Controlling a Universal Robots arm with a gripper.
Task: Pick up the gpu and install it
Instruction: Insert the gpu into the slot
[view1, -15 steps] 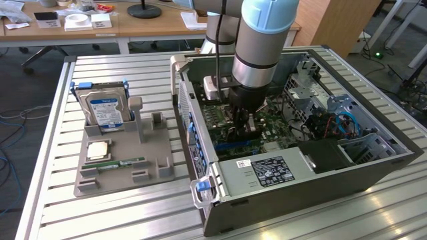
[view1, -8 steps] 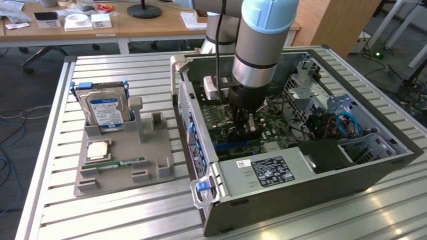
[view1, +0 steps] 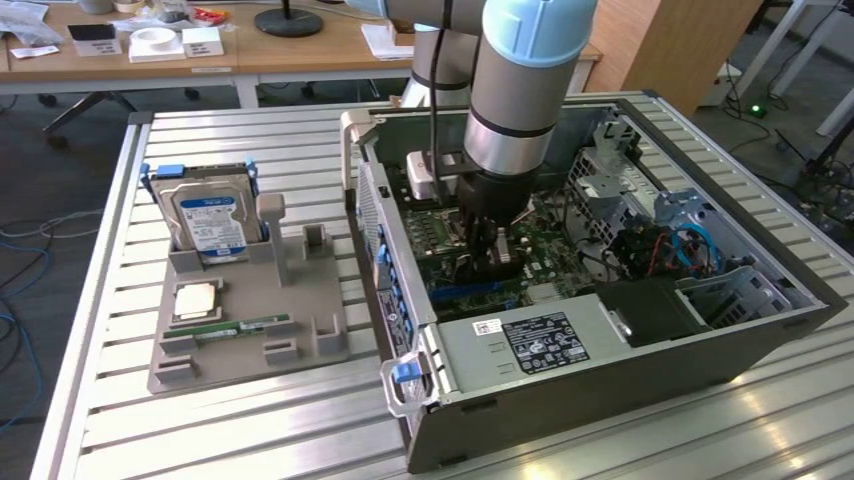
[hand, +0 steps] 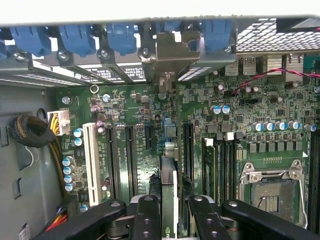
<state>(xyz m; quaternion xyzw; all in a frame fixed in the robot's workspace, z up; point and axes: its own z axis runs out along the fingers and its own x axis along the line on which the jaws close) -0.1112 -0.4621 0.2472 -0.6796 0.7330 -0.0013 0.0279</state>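
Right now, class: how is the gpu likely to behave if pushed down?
Probably stiff: the gpu is a thin flat card, standing on edge in the gripper. Likely to tilt sideways, since its edge is narrow. Probably light, being so thin.

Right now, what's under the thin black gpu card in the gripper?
Green motherboard with long black slots either side of the thin black gpu card, held by the gripper. The slot directly beneath is hidden by it.
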